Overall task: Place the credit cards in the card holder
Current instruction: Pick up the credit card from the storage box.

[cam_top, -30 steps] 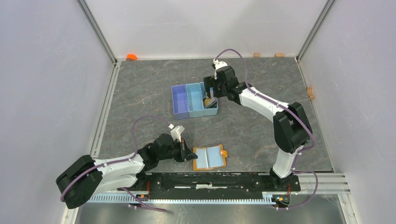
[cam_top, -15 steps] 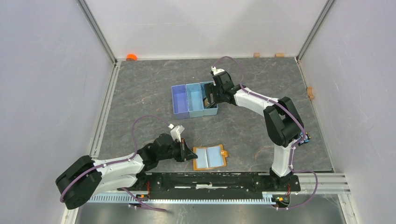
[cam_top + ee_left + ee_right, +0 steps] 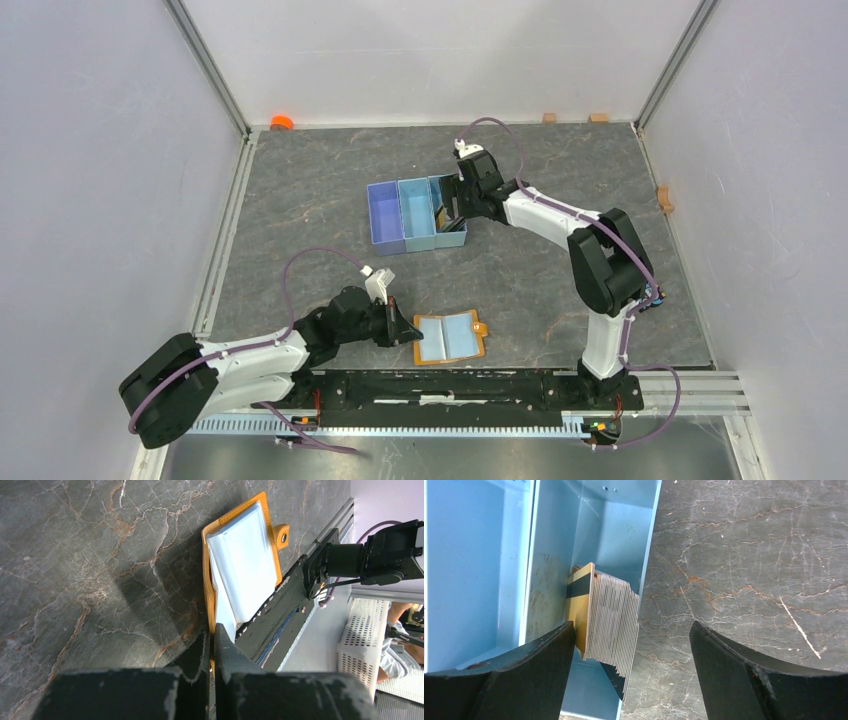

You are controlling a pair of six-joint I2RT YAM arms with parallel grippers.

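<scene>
Dropped the right gripper (image 3: 633, 630) closer over the blue tray's (image 3: 549, 580) right compartment since a sec ago, with fingers spread wide either side of the leaning credit cards (image 3: 611, 620) and the left gripper (image 3: 212, 635) clamped on the open card holder's (image 3: 245, 565) left edge by the table's (image 3: 300, 190) front edge, so still just picking, next needs nipping one card only.

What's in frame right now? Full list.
credit cards: one stack, count unreadable, gold front card with black stripe, on edge in the tray's right compartment
card holder: 1, orange-tan, pale sleeves, open, near table edge
tray: 1, blue, three compartments, mid-table
orange object: 1, far-left corner
tan blocks: 3, two at back wall, one at right wall
left claw: black, shut on card holder's edge
right claw: black, open, astride the cards
</scene>
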